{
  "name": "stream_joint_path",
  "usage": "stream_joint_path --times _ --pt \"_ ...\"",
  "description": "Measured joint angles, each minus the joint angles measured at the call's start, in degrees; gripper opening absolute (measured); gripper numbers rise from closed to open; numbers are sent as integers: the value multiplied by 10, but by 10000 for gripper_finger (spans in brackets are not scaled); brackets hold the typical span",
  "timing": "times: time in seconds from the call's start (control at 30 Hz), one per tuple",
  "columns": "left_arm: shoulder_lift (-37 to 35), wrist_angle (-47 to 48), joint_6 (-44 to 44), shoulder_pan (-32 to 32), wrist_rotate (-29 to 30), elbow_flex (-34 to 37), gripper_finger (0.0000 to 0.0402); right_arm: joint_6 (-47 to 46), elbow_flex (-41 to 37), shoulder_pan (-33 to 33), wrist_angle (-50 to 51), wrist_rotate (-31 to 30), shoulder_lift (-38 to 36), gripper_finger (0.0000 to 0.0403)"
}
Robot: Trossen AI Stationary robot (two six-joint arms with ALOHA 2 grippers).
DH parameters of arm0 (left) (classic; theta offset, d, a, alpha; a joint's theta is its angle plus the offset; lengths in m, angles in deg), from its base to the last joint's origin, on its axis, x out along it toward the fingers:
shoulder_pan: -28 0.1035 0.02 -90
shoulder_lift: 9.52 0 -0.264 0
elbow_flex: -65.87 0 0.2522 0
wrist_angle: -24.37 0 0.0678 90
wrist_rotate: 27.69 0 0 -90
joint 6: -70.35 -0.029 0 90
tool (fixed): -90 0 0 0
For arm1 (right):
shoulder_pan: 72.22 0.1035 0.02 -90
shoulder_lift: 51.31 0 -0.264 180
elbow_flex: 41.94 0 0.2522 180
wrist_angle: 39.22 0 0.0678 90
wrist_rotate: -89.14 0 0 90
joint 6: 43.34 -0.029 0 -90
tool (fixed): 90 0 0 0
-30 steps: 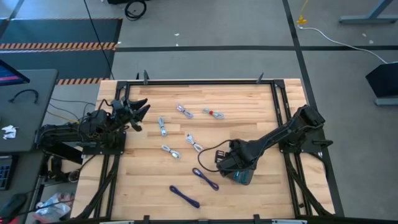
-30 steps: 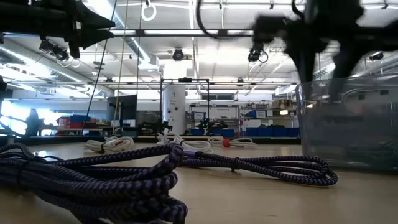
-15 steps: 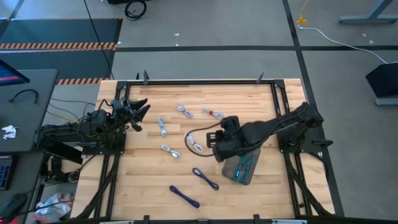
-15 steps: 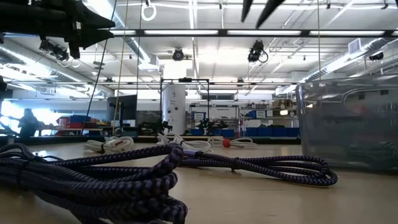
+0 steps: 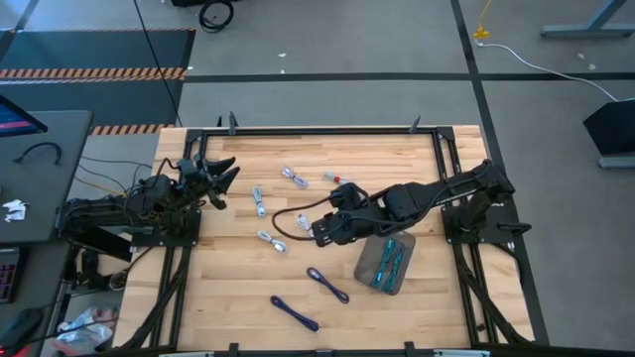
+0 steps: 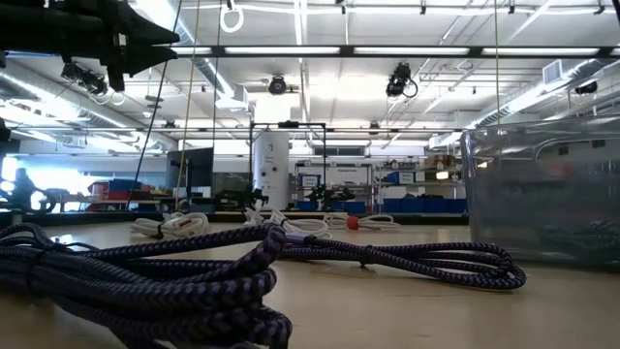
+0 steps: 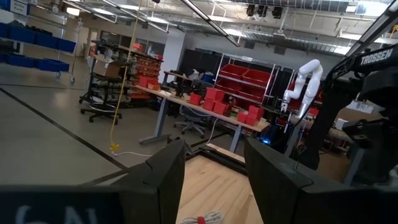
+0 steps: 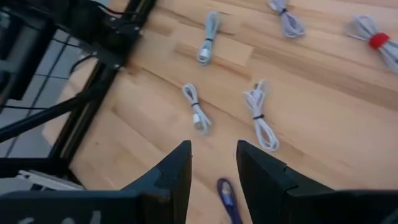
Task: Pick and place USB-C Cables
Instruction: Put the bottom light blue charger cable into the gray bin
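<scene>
Now over mid-table: right gripper (image 5: pixel 319 230), fingers apart, nothing held, above a white cable (image 8: pixel 260 117). Frame left: left gripper (image 5: pixel 224 177), fingers apart, nothing held. Lower right of centre: tray (image 5: pixel 369 266) holding teal cables (image 5: pixel 388 264). Bottom centre: two purple cables (image 5: pixel 326 285).

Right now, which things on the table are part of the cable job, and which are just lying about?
Job:
- white cables
- red-tipped cable
- dark purple cables
- teal cables in the grey tray
- right gripper, open, empty

Not job:
- left gripper, parked, open
- loose wires beside table
</scene>
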Motion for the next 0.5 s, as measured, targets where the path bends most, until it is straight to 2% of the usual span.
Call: stream_joint_path --times 0.17,0.4,0.5 --pt "0 0 0 0 0 0 172 18 0 1 -17 28 8 132" --pt "0 7 0 0 -2 0 172 38 0 1 -60 75 56 132" --pt "0 14 0 0 -44 0 172 55 0 1 -84 76 66 132"
